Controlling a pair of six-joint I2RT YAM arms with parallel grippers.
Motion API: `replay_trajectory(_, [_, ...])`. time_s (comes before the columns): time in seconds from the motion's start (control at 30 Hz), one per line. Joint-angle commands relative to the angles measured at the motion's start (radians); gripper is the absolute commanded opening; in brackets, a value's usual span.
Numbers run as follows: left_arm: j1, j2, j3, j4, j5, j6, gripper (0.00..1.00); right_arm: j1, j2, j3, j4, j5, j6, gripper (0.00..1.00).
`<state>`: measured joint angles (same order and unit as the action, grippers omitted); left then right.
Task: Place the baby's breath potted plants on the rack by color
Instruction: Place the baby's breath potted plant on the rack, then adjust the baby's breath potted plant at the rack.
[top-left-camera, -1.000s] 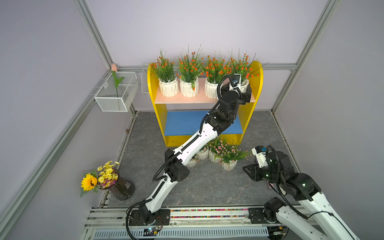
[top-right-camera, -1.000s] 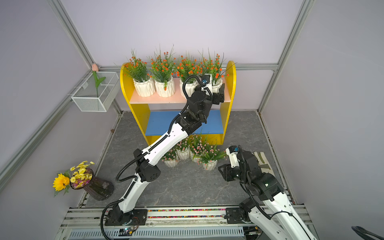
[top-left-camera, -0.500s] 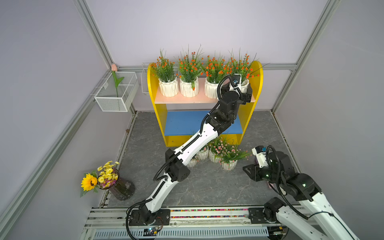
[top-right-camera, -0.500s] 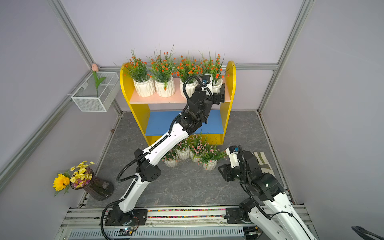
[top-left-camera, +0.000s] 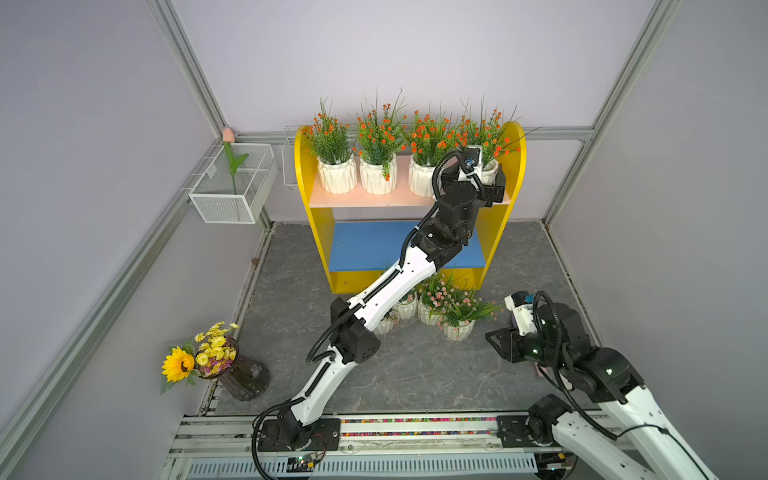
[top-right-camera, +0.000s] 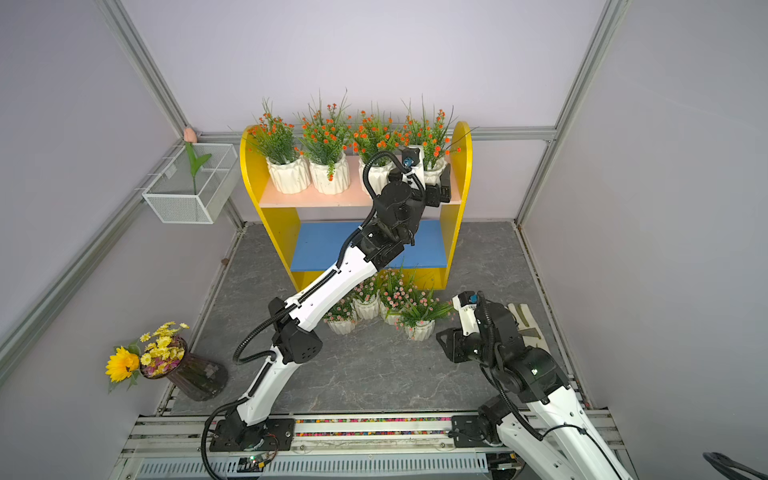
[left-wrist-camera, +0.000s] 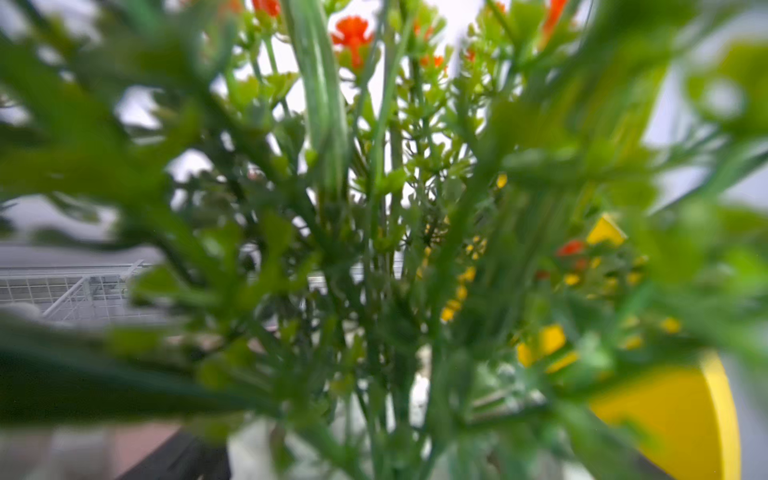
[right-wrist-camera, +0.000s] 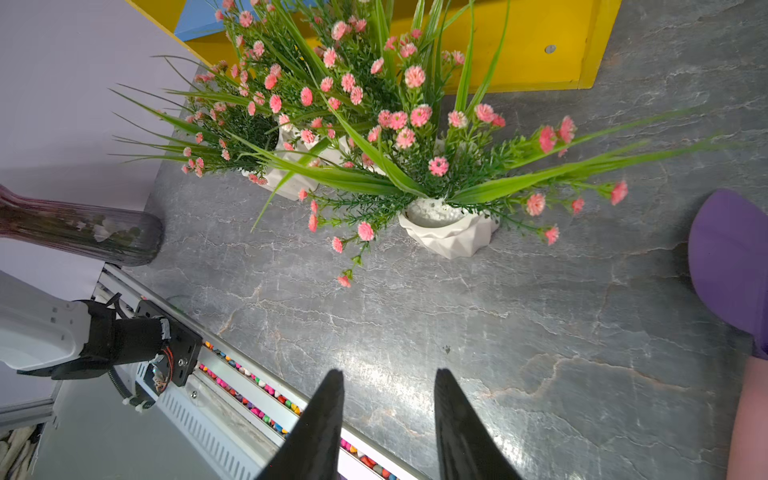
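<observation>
On the rack's upper board stand four orange potted plants; the left gripper flanks the rightmost pot, grip impossible to judge. Four pink potted plants cluster on the floor; the right gripper gapes, empty.

Four orange-bloom pots stand upright in a row on the rack, pink upper board. Four pink-bloom pots sit clustered on the table before it.

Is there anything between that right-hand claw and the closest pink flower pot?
No, only bare grey floor separates the right claw from the nearest pink-bloomed pot, as the right wrist view shows.
</observation>
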<state>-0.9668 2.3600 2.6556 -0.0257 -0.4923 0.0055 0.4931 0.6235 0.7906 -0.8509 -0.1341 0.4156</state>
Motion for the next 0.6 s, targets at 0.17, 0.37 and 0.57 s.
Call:
replay_trajectory(0.17, [-0.015,-0.084,-0.13,0.089,-0.027,0.053,1.0,-0.003,-0.016,-0.014,0.015,0.011,0.011,0.44])
replay_trajectory(0.37, [-0.035,-0.103,-0.168,0.109,-0.055,0.1,1.0,-0.002,-0.022,-0.016,0.016,0.012,0.012,0.46])
replay_trajectory(0.57, [-0.061,-0.109,-0.187,0.139,-0.103,0.161,1.0,-0.002,-0.024,-0.016,0.015,0.011,0.011,0.46])
